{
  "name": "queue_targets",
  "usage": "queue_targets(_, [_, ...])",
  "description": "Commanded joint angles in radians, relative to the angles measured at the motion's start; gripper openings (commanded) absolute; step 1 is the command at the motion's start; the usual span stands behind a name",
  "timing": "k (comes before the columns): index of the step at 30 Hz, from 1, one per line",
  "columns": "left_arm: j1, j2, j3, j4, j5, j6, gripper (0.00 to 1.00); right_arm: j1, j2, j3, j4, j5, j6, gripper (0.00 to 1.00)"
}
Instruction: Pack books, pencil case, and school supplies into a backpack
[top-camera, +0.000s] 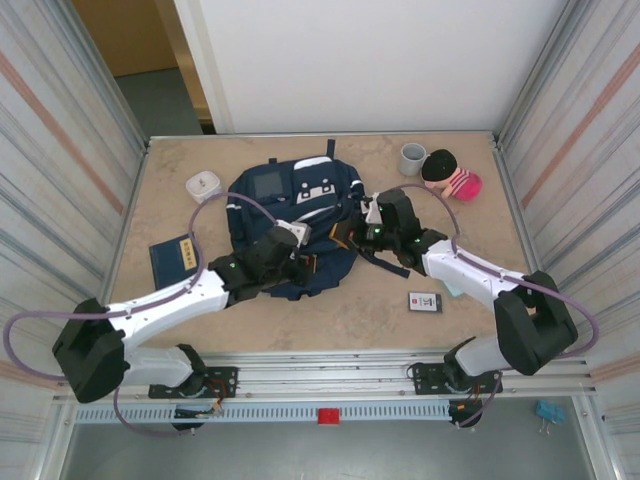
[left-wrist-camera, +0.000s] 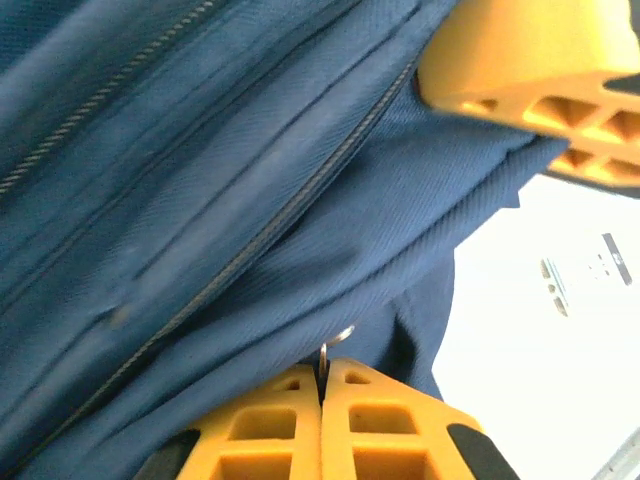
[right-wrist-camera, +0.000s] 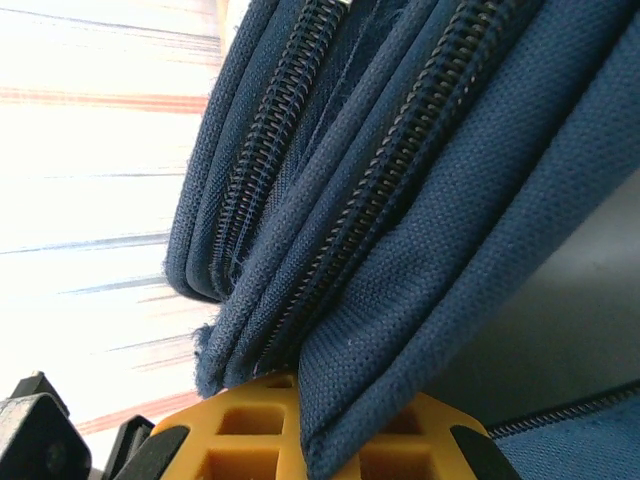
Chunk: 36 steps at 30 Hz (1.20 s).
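Left tool (left-wrist-camera: 322, 378) clenched: fingers pressed together on a small metal zipper pull (left-wrist-camera: 338, 338) at the edge of the backpack (top-camera: 290, 200). Right tool (right-wrist-camera: 315, 405) also clenched, with a fold of the backpack's zippered edge pinched between its fingers. In the left wrist view the right tool's orange fingers sit at upper right, against the blue fabric.

Backpack lies flat at mid-worktop (top-camera: 350, 315), front pocket with white patches facing up. From above, both tools meet at its near-right part, close together.

Dark blue book (top-camera: 175, 258) flat on the worktop left of the backpack, beside the left arm and apart from the pack. Black card (top-camera: 425, 301) with a white label lies toward the near edge, right of the backpack and just beside the right arm. A pale teal edge shows under that forearm; cannot tell what it is.

White box (top-camera: 204, 186) near the backpack's far-left corner. Grey cup (top-camera: 412, 158) and a pink-and-black plush toy (top-camera: 452, 176) at far right, just beside each other.
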<state>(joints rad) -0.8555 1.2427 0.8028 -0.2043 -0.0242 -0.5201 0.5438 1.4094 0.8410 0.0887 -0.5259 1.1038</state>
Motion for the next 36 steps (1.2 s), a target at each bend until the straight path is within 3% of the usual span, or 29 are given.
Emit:
queue_targets(1, [0.038,-0.062,-0.037,-0.004,0.093,0.100,0.00,-0.049,-0.051,0.028,-0.035,-0.081,-0.081,0.04])
queue_targets(7, [0.083,-0.121,-0.089,-0.003,0.208,0.157,0.00,-0.103,-0.046,0.048,-0.058,-0.147,-0.104,0.06])
queue_targets(9, [0.089,-0.132,-0.095,0.031,0.256,0.160,0.00,-0.106,-0.050,0.042,-0.059,-0.140,-0.088,0.19])
queue_targets(13, [0.089,-0.112,-0.098,0.124,0.308,0.114,0.00,-0.080,-0.072,-0.034,0.021,-0.094,0.033,0.59])
queue_targets(15, [0.088,-0.093,-0.102,0.173,0.334,0.092,0.00,-0.052,-0.094,-0.093,0.076,-0.041,0.127,0.66])
queue_targets(20, [0.088,-0.041,-0.101,0.222,0.387,0.062,0.00,0.038,-0.108,-0.172,0.135,0.091,0.224,0.70])
queue_targets(23, [0.089,-0.032,-0.107,0.249,0.421,0.045,0.00,0.057,-0.081,-0.183,0.189,0.118,0.256,0.63])
queue_targets(27, [0.088,-0.048,-0.099,0.185,0.380,0.063,0.00,0.050,-0.050,-0.156,0.178,0.111,0.226,0.32])
queue_targets(31, [0.090,-0.080,-0.088,0.031,0.243,0.115,0.00,-0.016,-0.067,-0.121,0.107,0.046,0.146,0.09])
queue_targets(36, [0.127,-0.131,-0.125,-0.094,0.138,0.159,0.00,-0.149,-0.137,-0.049,-0.073,-0.046,-0.033,0.03])
